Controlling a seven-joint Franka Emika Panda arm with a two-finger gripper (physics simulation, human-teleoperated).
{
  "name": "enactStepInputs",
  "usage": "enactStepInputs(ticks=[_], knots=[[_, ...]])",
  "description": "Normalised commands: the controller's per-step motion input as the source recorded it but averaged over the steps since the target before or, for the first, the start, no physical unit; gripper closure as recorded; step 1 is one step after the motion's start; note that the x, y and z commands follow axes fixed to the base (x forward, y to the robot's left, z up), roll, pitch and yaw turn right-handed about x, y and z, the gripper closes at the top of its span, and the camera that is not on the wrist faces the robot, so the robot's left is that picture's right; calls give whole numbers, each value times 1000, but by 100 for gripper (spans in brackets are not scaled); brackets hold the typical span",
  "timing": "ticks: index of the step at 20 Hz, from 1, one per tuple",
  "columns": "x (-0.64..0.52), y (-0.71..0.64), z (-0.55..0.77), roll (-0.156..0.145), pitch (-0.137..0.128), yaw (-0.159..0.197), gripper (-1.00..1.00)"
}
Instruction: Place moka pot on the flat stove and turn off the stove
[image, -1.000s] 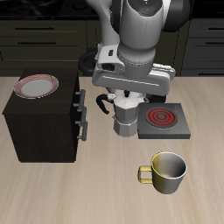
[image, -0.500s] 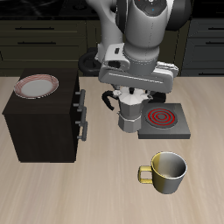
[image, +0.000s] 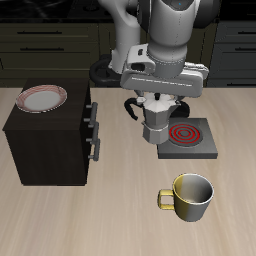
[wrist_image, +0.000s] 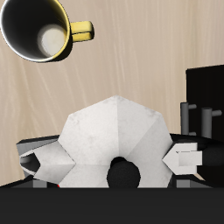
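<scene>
Nearest the front edge of the light wooden tabletop (image: 60, 225) stands a wide yellow-olive mug (image: 191, 196) with a small side handle, upright and open-mouthed. It sits at about six o'clock from the flat dark grey stove (image: 190, 141) and clear of it.

Farther back, that stove is a low square slab whose red spiral burner (image: 185, 132) glows brightly, so the heat looks on. The small silver faceted moka pot (image: 154, 122), with its narrow waist and dark side handle pointing toward nine o'clock, overlaps the stove's nine o'clock edge in the exterior view. Whether its base touches the slab or hangs just above it cannot be told. The pot is upright.

The pincer (image: 157, 96) of the grey-white robot arm (image: 170, 40) comes down onto the pot's top, and in the wrist view its two pale fingers (wrist_image: 188, 160) press against opposite sides of the silver body, clamped on the pot.

At nine o'clock from the pot, just beside it, stands a dark brown wooden cabinet (image: 45, 145) with metal drawer handles on the face turned toward the pot. A round white plate with a reddish rim (image: 42, 98) lies flat on the cabinet's top.
</scene>
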Motion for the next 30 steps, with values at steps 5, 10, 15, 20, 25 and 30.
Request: enactStepInputs(ticks=[5,10,15,20,25,30], knots=[[-208,110,37,15,-12,3,100],[-213,232,-24,34,-10,8,100],[-253,322,-81,57,11,-3,100],[-267,339,-20,56,-26,17,100],[-281,189,-45,32,-36,13,100],[-243,29,-22,-7,-24,-2,100]])
